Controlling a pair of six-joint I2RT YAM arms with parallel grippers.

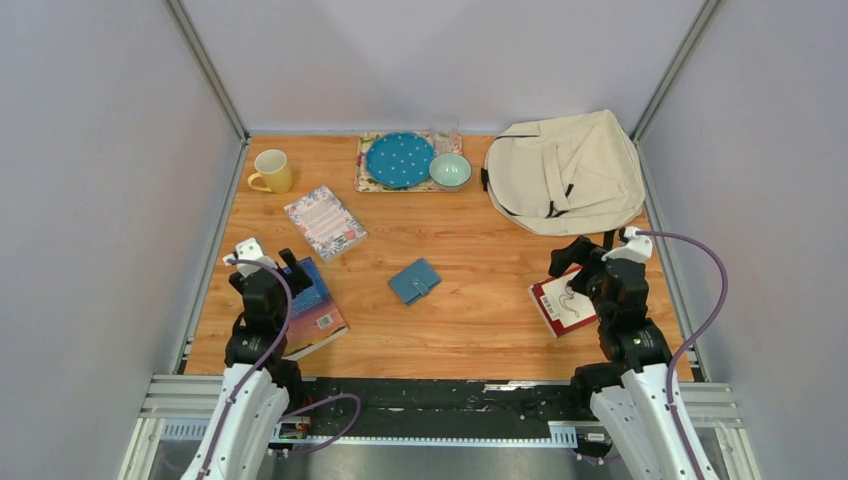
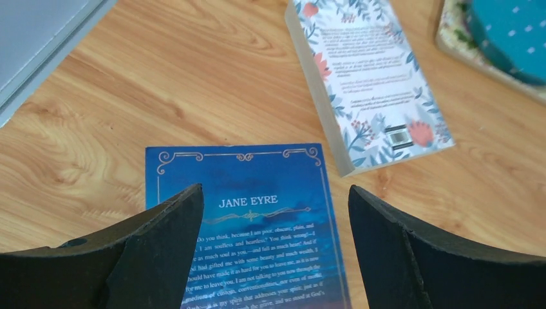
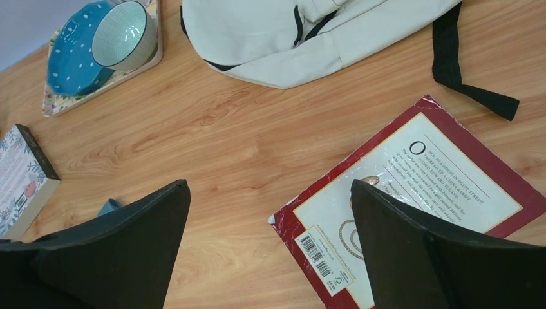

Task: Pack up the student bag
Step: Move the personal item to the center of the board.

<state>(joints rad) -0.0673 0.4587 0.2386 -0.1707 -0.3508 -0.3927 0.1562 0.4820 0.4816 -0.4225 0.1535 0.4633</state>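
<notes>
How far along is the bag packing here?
Nothing looks packed: the student bag lies flat, and the floral book, blue wallet, Jane Eyre book and red book all sit on the table. Nothing is in hand: the left gripper and right gripper hang open and empty above books. All packing remains.

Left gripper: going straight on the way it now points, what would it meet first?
Most likely the yellow mug or the table near it, past the blue Jane Eyre book, lying flat on the table right between the open fingers of the left gripper. How far above it the gripper hangs is unclear. The floral book lies further off.
</notes>
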